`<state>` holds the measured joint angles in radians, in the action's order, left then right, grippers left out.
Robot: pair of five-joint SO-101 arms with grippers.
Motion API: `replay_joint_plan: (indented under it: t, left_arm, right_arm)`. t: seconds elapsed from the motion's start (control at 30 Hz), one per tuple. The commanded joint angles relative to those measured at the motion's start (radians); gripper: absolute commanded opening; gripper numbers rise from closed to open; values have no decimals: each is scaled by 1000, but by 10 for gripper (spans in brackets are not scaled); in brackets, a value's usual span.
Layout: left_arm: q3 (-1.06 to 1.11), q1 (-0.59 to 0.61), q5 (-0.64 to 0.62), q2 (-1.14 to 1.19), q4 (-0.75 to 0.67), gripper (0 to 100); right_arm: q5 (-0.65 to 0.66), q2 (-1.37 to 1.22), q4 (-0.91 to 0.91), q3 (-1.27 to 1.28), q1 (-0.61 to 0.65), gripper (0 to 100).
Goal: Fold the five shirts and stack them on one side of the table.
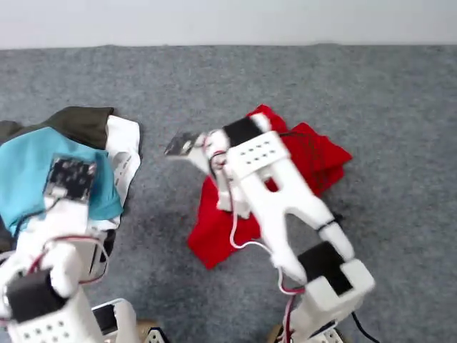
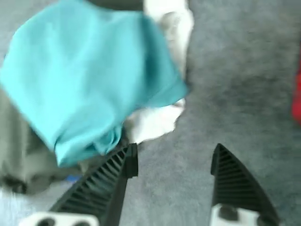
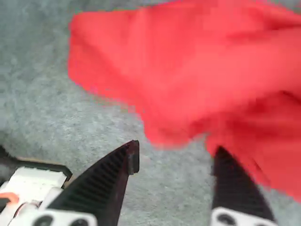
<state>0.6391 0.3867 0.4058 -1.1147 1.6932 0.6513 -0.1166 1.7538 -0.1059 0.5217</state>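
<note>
A crumpled red shirt lies at the middle of the grey table, partly hidden under my right arm. My right gripper hangs open just above the red shirt's near edge, nothing between its fingers; from above it sits at the shirt's left side. At the left edge is a pile with a teal shirt on top, a white shirt under it and a dark olive one behind. My left gripper stands open, empty, beside the teal shirt and white shirt.
Grey carpet-like table cover stretches bare to the back and right. A strip of it separates the pile from the red shirt. Both arm bases stand at the front edge.
</note>
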Motion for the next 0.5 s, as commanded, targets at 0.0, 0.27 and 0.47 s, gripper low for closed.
replay_joint_plan:
  t: [0.0,0.27,0.47]
  left_arm:
    - [-116,-167,11,141,20,250]
    - [-134,-516,11,388,15,250]
    - [-133,-695,11,611,-55,250]
  right_arm:
    - [-20,157,42,0,-84,295]
    - [-20,392,42,80,-326,247]
    - [-15,539,42,196,-512,242]
